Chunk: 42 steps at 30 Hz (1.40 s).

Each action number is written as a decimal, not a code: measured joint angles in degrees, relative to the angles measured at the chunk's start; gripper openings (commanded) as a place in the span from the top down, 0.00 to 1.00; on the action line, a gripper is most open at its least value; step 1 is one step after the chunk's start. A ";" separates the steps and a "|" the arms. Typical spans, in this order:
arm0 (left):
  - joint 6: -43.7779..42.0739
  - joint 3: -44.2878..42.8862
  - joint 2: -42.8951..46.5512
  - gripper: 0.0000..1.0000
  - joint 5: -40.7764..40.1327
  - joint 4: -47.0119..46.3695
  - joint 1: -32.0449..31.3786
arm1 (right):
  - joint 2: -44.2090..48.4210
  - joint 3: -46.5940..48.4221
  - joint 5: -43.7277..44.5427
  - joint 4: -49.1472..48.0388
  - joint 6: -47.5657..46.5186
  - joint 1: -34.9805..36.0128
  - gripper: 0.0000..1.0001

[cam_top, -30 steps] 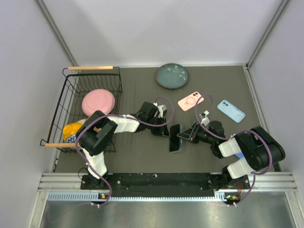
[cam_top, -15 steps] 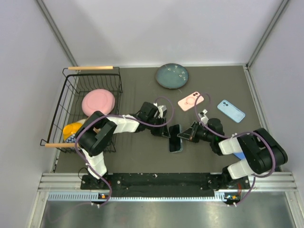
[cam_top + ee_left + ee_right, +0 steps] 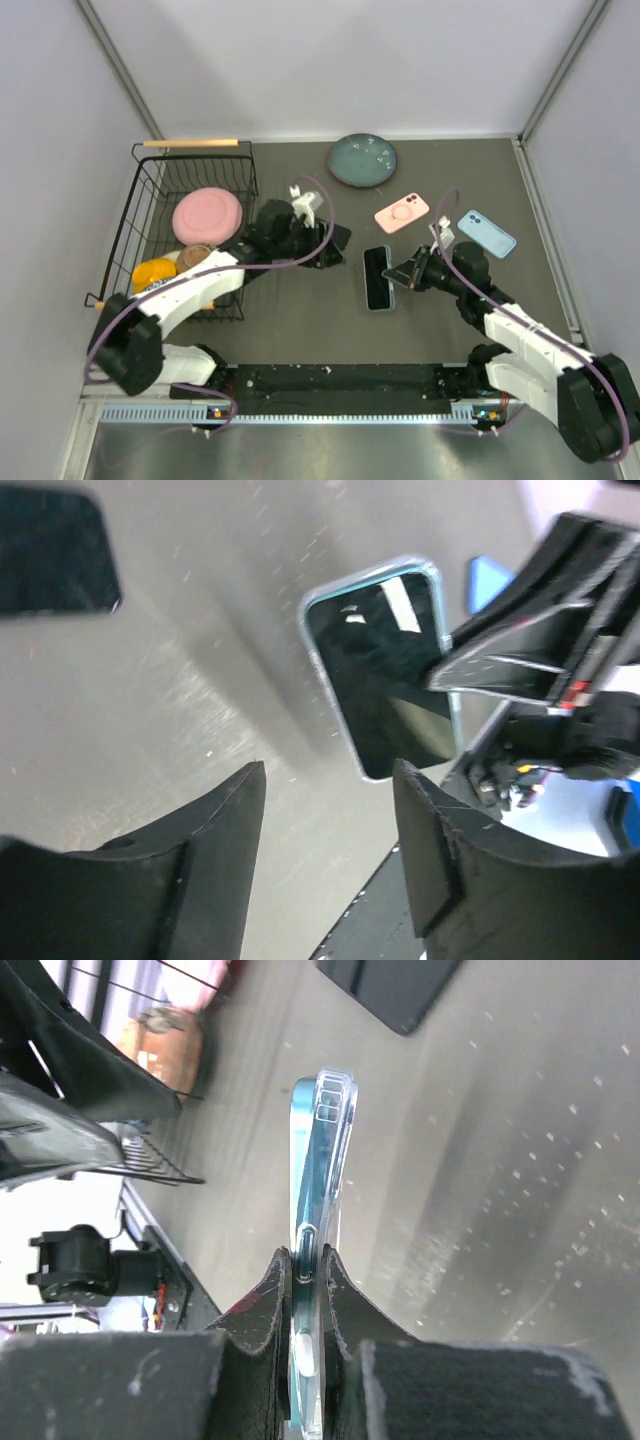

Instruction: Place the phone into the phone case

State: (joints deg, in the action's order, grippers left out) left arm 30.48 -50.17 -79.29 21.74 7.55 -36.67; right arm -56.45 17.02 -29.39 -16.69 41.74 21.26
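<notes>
The phone [image 3: 377, 277], black screen up, sits inside a clear case with a pale blue rim [image 3: 315, 645] above mid table. My right gripper [image 3: 398, 274] is shut on its right long edge. In the right wrist view the blue phone edge [image 3: 303, 1160] and the clear case wall [image 3: 335, 1130] run edge-on between the shut fingers of this gripper [image 3: 305, 1255]. My left gripper [image 3: 322, 248] is up and left of the phone, apart from it. The left wrist view has that gripper [image 3: 328, 770] open with only bare table between its fingers, and the phone screen [image 3: 385, 670] lies beyond.
A dark flat slab [image 3: 340, 237] lies beside my left gripper. A pink case [image 3: 402, 213] and a light blue one [image 3: 487, 233] lie at the back right, with a teal plate [image 3: 362, 160] behind. At the left, a wire basket [image 3: 150, 215] holds a pink dish [image 3: 207, 214].
My left gripper has opened and drawn back up and left, away from the phone. My right gripper closed on the phone's edge. The phone shifted slightly right and is now held up off the table.
</notes>
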 measured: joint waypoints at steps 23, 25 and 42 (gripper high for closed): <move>7.10 7.15 11.58 0.22 27.76 -21.73 1.22 | 18.32 0.37 -13.81 -17.46 16.26 0.00 1.00; 8.00 7.15 10.71 0.22 28.26 -23.26 0.31 | 17.70 -0.24 -14.51 -19.63 17.70 0.00 1.00; 18.82 7.37 2.10 0.88 30.36 -40.22 -3.85 | 12.81 -5.09 -16.50 -35.41 26.49 0.00 0.85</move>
State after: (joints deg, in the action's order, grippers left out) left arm 49.30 -42.81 -77.19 52.10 -32.67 -40.51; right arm -43.64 11.92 -45.89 -52.10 68.23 21.26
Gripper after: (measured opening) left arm 0.354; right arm 0.052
